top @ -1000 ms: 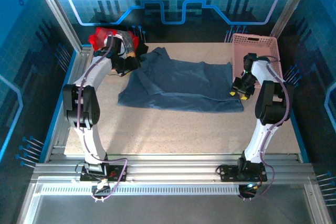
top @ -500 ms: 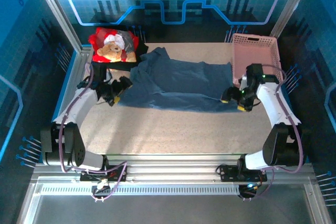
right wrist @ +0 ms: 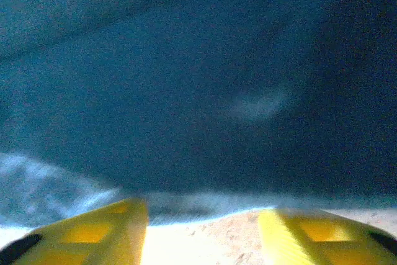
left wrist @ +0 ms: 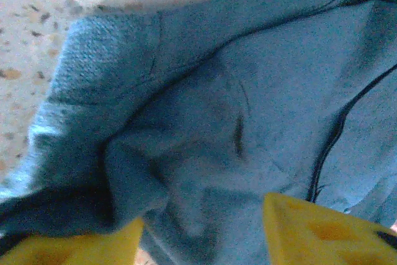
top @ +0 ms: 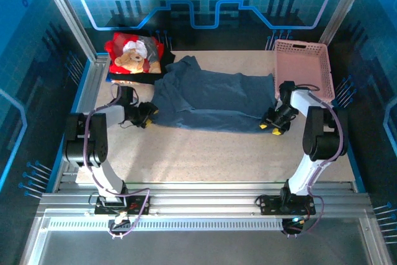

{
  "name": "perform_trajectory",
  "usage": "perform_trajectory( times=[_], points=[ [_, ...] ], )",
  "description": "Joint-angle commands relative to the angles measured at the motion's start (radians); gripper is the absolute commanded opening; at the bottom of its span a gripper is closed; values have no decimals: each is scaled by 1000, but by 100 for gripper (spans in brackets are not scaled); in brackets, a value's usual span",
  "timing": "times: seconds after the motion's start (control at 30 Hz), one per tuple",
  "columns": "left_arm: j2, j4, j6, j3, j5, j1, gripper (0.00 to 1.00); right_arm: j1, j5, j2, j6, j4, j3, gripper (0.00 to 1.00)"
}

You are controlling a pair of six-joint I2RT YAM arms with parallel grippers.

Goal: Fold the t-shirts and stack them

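Note:
A dark slate-blue t-shirt (top: 211, 100) lies spread and rumpled across the middle of the table. At the back left a folded red t-shirt with a teddy-bear print (top: 133, 54) rests on a black one (top: 127, 78). My left gripper (top: 147, 115) sits low at the blue shirt's near left corner. In the left wrist view its yellow fingers (left wrist: 319, 234) stand apart with bunched blue cloth (left wrist: 205, 122) between them. My right gripper (top: 273, 122) is at the shirt's near right corner. It is open, and the shirt's hem (right wrist: 205, 200) lies just ahead of its fingertips (right wrist: 310, 234) over bare table.
A pink lattice basket (top: 304, 48) stands at the back right, close behind the right arm. Speckled tabletop (top: 205, 153) stretches between the shirt and the arm bases. Metal frame rails run along the left and near edges.
The left gripper came away from the red shirt pile down to the blue shirt's near left corner. The right gripper dropped to the near right corner. Both opened wide, then narrowed.

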Motion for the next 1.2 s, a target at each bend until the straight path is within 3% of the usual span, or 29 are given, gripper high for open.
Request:
perform_trajectory(
  times=[0.0, 0.07, 0.13, 0.27, 0.5, 0.7, 0.73, 0.83, 0.87, 1.03, 1.17],
  points=[
    [49, -31, 12, -3, -27, 5, 35, -1, 83, 49, 37, 4, 12, 41],
    [36, -91, 24, -9, -56, 13, 15, -1, 96, 69, 54, 3, 9, 30],
    [-4, -153, 39, -24, -87, 26, 7, 1, 100, 60, 66, 1, -11, 19],
    [-143, -269, 71, -90, -137, 55, 3, -1, 113, -2, 74, -19, -80, 8],
    [-374, -392, 46, -265, -152, 66, 3, 23, 38, -173, 142, -44, -278, 9],
    [-543, -453, -23, -334, -163, 68, 21, 25, 24, -273, 173, -94, -359, 17],
    [-574, -474, -27, -323, -169, 67, 29, 23, 37, -288, 172, -122, -351, 20],
    [-655, -549, -29, -267, -206, 66, 57, 14, 62, -346, 164, -191, -325, 45],
    [-677, -567, -30, -241, -214, 66, 62, 13, 71, -374, 164, -215, -306, 51],
    [-740, -562, -35, -121, -211, 31, 70, 10, 92, -487, 159, -235, -167, 60],
    [-694, -495, -7, -34, -190, -57, 72, 11, 32, -423, 111, -181, -98, 60]
  ],
)
